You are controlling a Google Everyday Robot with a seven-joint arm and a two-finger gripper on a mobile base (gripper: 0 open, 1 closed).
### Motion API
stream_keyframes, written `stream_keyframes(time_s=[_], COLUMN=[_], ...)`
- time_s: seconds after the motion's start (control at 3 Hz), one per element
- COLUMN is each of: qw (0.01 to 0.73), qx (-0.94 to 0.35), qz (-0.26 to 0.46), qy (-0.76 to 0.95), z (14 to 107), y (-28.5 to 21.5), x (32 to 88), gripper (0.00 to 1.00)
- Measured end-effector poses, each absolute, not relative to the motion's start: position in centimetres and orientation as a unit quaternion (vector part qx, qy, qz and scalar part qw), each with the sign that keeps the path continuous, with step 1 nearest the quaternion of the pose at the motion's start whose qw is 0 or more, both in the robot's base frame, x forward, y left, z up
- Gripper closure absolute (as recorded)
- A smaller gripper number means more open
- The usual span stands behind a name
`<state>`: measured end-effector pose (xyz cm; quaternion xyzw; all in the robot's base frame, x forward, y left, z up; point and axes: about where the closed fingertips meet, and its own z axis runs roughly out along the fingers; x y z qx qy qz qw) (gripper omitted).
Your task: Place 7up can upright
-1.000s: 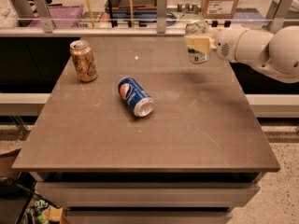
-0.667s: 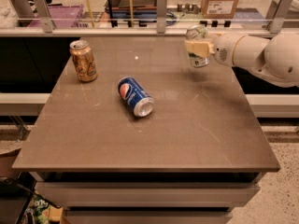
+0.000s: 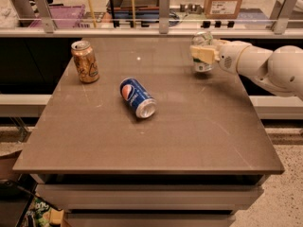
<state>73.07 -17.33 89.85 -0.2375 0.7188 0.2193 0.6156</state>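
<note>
The 7up can (image 3: pixel 202 38) is pale with silver ends and stands upright at the back right of the brown table (image 3: pixel 189 126). My gripper (image 3: pixel 203 54) comes in from the right on a white arm and is shut on the can's side. The can's base is at or just above the table top; I cannot tell whether it touches.
A gold can (image 3: pixel 85 61) stands upright at the back left. A blue Pepsi can (image 3: pixel 137 97) lies on its side near the table's middle. A glass rail with metal posts (image 3: pixel 164 5) runs behind the table. The white arm (image 3: pixel 265 67) reaches over the right edge.
The gripper with the 7up can has shifted slightly right and lower toward the table top. The other cans have not moved.
</note>
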Motion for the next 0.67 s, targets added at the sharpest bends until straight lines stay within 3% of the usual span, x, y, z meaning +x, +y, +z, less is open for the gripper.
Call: stream_keyframes(time_s=[0.67], qw=[0.65], qx=[-0.221], qz=[0.263], qy=[0.678], z=[89.72], y=[-17.2], x=[73.19], gripper=[1.0])
